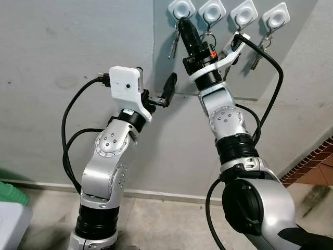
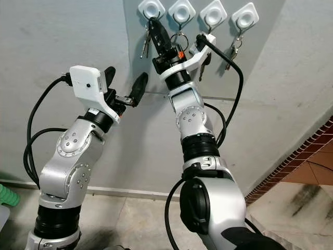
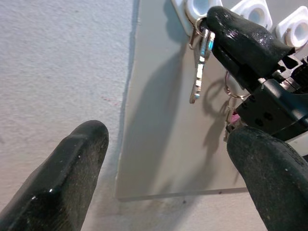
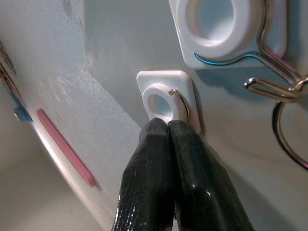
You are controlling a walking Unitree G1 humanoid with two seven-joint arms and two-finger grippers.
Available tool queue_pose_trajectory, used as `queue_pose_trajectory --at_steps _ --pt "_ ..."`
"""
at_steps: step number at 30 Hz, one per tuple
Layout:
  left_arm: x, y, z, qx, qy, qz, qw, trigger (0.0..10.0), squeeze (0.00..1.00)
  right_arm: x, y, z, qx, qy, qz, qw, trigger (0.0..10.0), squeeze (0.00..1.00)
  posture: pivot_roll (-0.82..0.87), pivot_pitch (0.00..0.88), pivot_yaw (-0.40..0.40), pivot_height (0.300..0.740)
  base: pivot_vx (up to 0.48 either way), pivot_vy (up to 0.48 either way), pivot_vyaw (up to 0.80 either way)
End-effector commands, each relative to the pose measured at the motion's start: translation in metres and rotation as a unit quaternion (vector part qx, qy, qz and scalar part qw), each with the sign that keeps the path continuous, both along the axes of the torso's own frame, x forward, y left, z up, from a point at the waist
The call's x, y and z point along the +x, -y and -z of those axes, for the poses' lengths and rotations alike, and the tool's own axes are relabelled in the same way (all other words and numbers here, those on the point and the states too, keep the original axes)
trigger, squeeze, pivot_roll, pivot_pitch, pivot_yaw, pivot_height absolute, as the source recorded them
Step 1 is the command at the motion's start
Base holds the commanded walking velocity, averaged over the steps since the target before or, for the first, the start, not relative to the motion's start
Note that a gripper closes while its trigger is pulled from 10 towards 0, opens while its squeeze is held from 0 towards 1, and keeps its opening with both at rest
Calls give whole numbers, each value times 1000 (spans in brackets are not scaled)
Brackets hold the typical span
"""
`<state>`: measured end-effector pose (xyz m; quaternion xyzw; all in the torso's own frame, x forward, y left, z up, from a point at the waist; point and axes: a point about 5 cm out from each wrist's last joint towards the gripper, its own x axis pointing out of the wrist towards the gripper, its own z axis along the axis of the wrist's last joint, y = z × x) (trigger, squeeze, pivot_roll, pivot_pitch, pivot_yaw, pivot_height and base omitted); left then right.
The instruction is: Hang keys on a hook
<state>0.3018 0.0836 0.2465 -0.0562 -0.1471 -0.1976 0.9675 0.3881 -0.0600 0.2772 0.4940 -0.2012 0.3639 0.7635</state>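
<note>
Four white hooks sit in a row on a grey panel (image 1: 294, 57) on the wall. My right gripper (image 1: 183, 22) is raised to the leftmost hook (image 1: 181, 8), its fingers shut on a bunch of keys. The metal ring (image 4: 181, 102) lies around that hook (image 4: 161, 102), right at the fingertips (image 4: 166, 130). The keys (image 3: 198, 65) dangle straight down beside the gripper. My left gripper (image 2: 128, 73) is open and holds nothing. It hovers lower, left of the right wrist, pointing at the panel's lower edge.
Each of the other three hooks (image 1: 244, 12) carries its own keys (image 1: 258, 56). Black cables (image 1: 271, 67) loop from both wrists. A green object (image 1: 11, 191) and a white container (image 1: 10, 224) sit at the lower left. Reddish tiles (image 1: 318, 166) lie at the right.
</note>
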Motion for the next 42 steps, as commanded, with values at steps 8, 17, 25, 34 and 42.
queue_pose_trajectory --at_steps 8,17,25,34,42 --pt "-2 1 -5 -2 8 -1 1000 10000 0 -7 2 -13 14 52 -19 998 10000 0 41 93 -55 740 0 0 0" --pt "-3 2 -4 -3 7 -1 1000 10000 0 -13 -3 -17 6 81 -39 996 10000 0 43 87 -59 740 0 0 0" --pt "-4 4 -3 -5 6 1 1000 10000 0 -27 -8 -21 0 128 -92 987 10000 0 39 77 -60 740 0 0 0" --pt "-4 5 -3 -6 7 3 1000 10000 0 -23 -6 -15 -3 98 -76 992 10000 0 41 73 -61 740 0 0 0" --pt "-5 5 -3 -6 7 2 1000 10000 0 -18 -5 -9 -8 68 -61 996 10000 0 43 73 -63 740 0 0 0"
